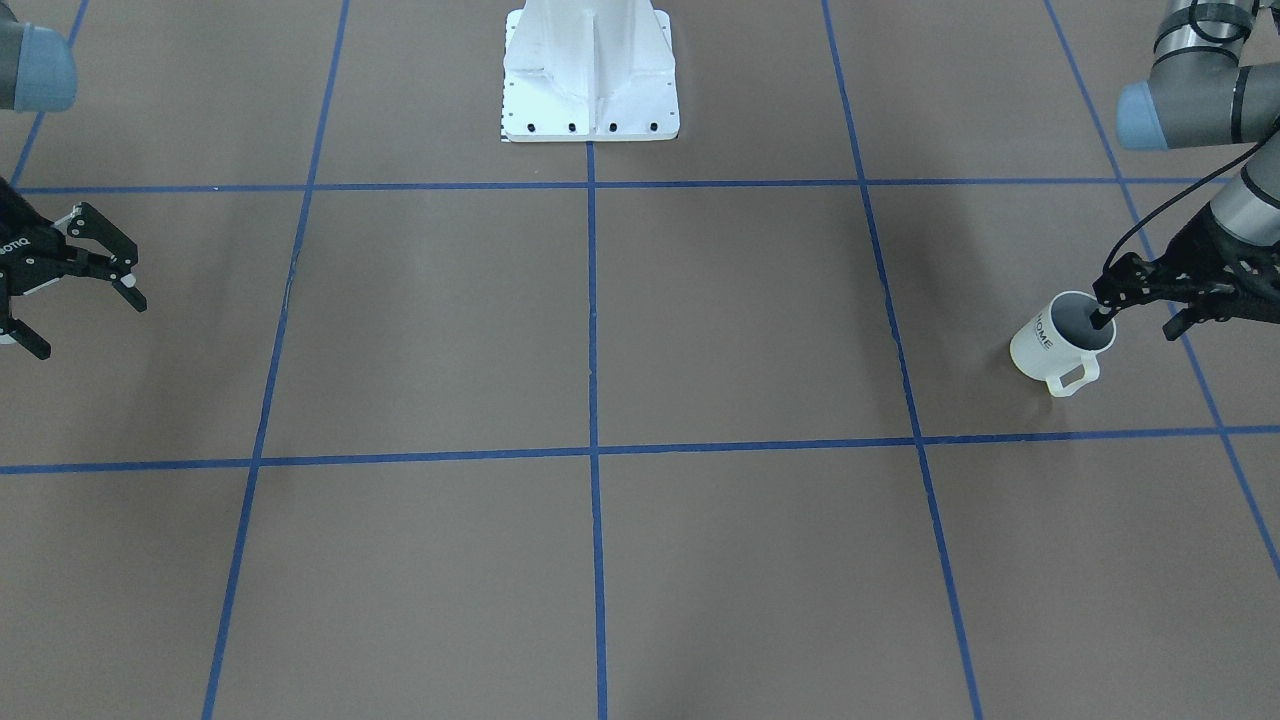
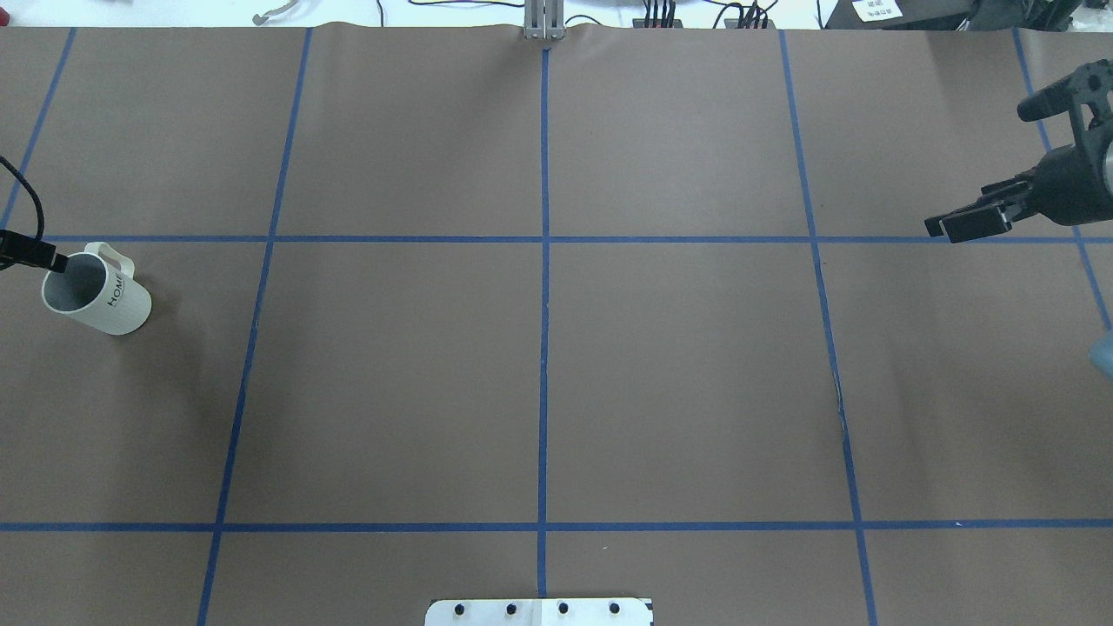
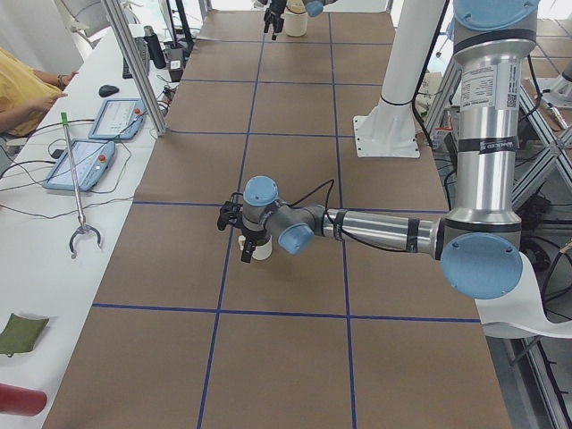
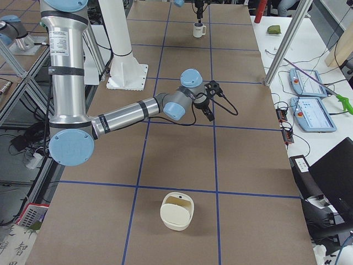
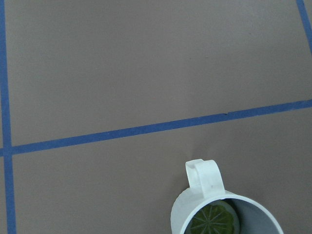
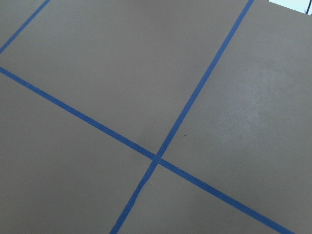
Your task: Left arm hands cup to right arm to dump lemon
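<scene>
The cup [image 1: 1050, 345], a white mug lettered "HOME", stands upright on the brown table at the robot's far left, also in the overhead view as the cup [image 2: 97, 297]. In the left wrist view the lemon [image 5: 212, 220] lies in the bottom of the cup [image 5: 204, 187]; it looks green with radial lines. My left gripper [image 1: 1137, 322] is open over the cup's rim, one finger inside the cup and the other outside it. Far across the table, my right gripper [image 1: 85, 320] hangs open and holds nothing; it also shows as the right gripper [image 2: 961, 224].
The white robot pedestal [image 1: 590, 90] stands mid-table at the robot's edge. A white bin [image 4: 176, 211] sits on the table near the robot's right end. Blue tape lines grid the brown surface. A person's sleeve [image 3: 22, 89] and control tablets [image 3: 80, 164] are at a side bench.
</scene>
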{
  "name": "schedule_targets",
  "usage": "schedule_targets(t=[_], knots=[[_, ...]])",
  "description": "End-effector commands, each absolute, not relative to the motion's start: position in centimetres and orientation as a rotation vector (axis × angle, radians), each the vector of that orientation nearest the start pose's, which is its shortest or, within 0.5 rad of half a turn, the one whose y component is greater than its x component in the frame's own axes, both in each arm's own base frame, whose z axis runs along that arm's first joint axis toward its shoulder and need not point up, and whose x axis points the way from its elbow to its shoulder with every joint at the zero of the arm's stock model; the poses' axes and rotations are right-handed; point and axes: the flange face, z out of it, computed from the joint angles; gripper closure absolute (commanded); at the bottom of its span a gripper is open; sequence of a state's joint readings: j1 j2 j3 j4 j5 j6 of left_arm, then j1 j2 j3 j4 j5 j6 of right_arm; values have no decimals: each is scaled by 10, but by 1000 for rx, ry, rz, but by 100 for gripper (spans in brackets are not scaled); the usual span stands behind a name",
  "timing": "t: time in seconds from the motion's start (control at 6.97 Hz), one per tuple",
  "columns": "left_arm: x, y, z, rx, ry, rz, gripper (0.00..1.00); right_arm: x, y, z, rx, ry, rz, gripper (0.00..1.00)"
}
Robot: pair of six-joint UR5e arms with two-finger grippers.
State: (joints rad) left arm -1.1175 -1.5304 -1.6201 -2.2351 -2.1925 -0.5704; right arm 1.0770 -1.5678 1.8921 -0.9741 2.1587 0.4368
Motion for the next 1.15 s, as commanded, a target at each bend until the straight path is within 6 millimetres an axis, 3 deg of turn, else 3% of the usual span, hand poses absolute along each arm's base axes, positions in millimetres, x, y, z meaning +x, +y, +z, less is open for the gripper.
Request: schedule_targets(t=[0.0,0.43,0.57,0.72,1.0], knots=[[160,-484,587,288,850,119,62,-169,-477,434,555,-887,-324,0],[167,-481,582,294,859,134,72,-173,-477,434,566,-867,-319,0],[167,-481,582,299,861,137,92,-173,-477,434,567,-867,-321,0],[166,-481,581,304,860,141,100,-174,-478,432,568,-870,-322,0],[166,-480,564,356,902,159,100,-178,-484,422,588,-878,-332,0]])
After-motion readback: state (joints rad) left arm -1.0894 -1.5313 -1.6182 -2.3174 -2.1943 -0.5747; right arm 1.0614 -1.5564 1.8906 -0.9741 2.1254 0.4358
